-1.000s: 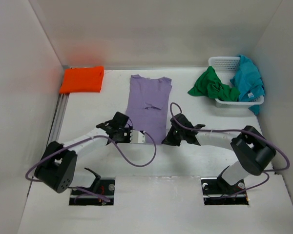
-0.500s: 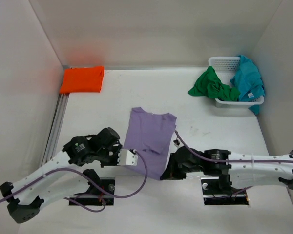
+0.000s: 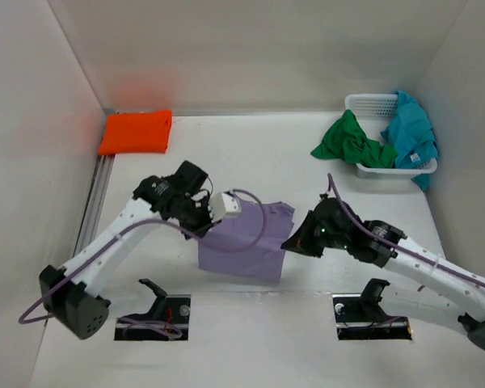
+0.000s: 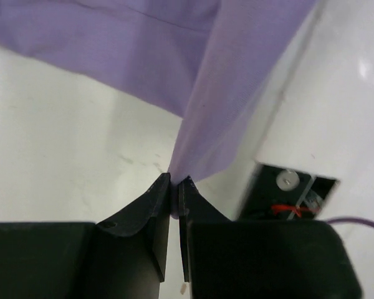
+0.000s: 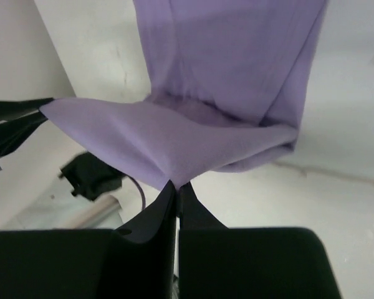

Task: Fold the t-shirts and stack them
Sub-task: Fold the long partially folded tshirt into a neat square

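Note:
The lavender t-shirt (image 3: 244,246) hangs doubled over between my two grippers at the table's middle, its lower part resting on the table. My left gripper (image 3: 210,220) is shut on its left corner. In the left wrist view, the left gripper (image 4: 174,182) pinches a fold of the lavender t-shirt (image 4: 237,75). My right gripper (image 3: 294,240) is shut on the right corner; in the right wrist view, the right gripper (image 5: 177,185) holds a point of the lavender t-shirt (image 5: 224,81). The orange t-shirt (image 3: 136,132) lies folded at the back left. The green t-shirt (image 3: 354,141) and the teal t-shirt (image 3: 411,133) lie crumpled.
A white mesh basket (image 3: 368,103) stands at the back right; the green shirt spills over its left rim and the teal one over its right side. A metal rail (image 3: 97,194) runs along the left wall. Two base cut-outs (image 3: 153,311) sit at the near edge.
Both arms first dragged the flat lavender shirt toward the near edge, then raised the gripped corners, so the shirt now hangs doubled over.

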